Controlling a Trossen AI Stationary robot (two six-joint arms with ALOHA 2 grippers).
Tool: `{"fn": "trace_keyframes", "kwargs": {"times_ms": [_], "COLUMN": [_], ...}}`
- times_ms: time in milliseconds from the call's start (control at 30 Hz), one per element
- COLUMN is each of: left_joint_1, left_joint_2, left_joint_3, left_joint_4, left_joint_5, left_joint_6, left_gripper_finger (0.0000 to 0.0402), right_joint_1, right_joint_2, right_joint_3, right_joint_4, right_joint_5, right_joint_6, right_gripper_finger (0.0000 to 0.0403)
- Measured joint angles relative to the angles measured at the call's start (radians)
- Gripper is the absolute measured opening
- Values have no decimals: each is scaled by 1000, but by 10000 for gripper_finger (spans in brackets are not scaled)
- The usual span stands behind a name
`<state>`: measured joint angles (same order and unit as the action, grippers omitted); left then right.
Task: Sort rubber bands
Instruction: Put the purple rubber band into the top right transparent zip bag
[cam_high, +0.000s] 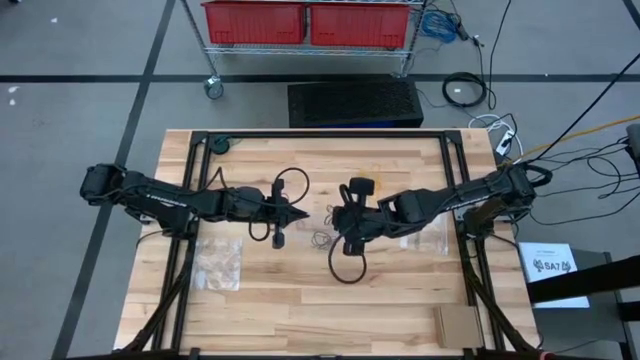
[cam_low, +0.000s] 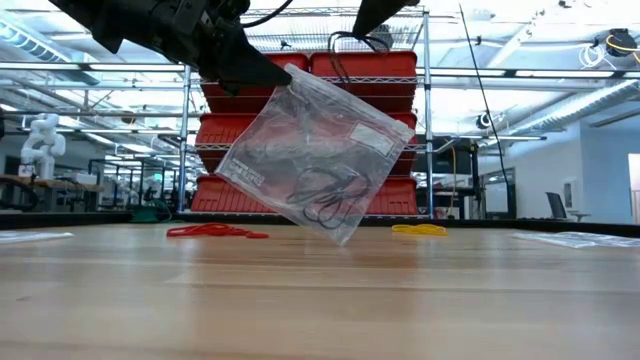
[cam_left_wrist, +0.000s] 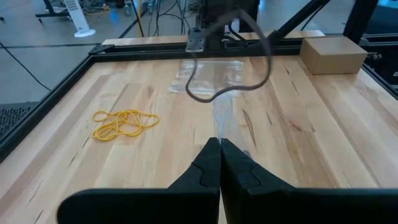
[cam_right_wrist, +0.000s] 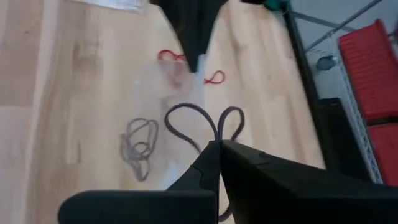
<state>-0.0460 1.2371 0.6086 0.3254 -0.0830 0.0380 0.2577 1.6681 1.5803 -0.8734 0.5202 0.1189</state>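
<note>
Above the table (cam_high: 300, 300), the left claw pinches one clear bag (cam_low: 310, 150) between red (cam_low: 215, 231) and yellow bands (cam_low: 420, 229).

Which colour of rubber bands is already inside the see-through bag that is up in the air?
The black rubber bands. They sit bunched at the bottom of the clear bag hanging above the table, while the red rubber bands and yellow rubber bands lie loose on the wood.

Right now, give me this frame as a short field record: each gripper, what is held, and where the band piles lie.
left gripper: shut on the clear bag, lifted above the table
right gripper: shut on a black rubber band
clear bag: hangs tilted, off the wood, black rubber bands inside
red rubber bands: loose pile on the table
yellow rubber bands: loose pile on the table
other bags: one flat bag lies under the left arm
</note>
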Motion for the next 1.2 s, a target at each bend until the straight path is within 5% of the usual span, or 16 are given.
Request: {"fn": "trace_keyframes", "kwargs": {"times_ms": [533, 1000, 1200], "left_joint_1": [0, 0, 0], "left_joint_2": [0, 0, 0], "left_joint_3": [0, 0, 0], "left_joint_4": [2, 1, 2], "left_joint_5": [0, 11, 11], "left_joint_6": [-2, 2, 1], "left_gripper_finger": [0, 0, 0], "right_joint_1": [-76, -92, -93], "right_joint_2": [147, 74, 106], "right_joint_3": [0, 0, 0], "right_joint_4": [34, 32, 33], "right_joint_5": [-133, -94, -159], "right_joint_6": [28, 27, 30], "right_gripper_finger": [0, 0, 0]}}
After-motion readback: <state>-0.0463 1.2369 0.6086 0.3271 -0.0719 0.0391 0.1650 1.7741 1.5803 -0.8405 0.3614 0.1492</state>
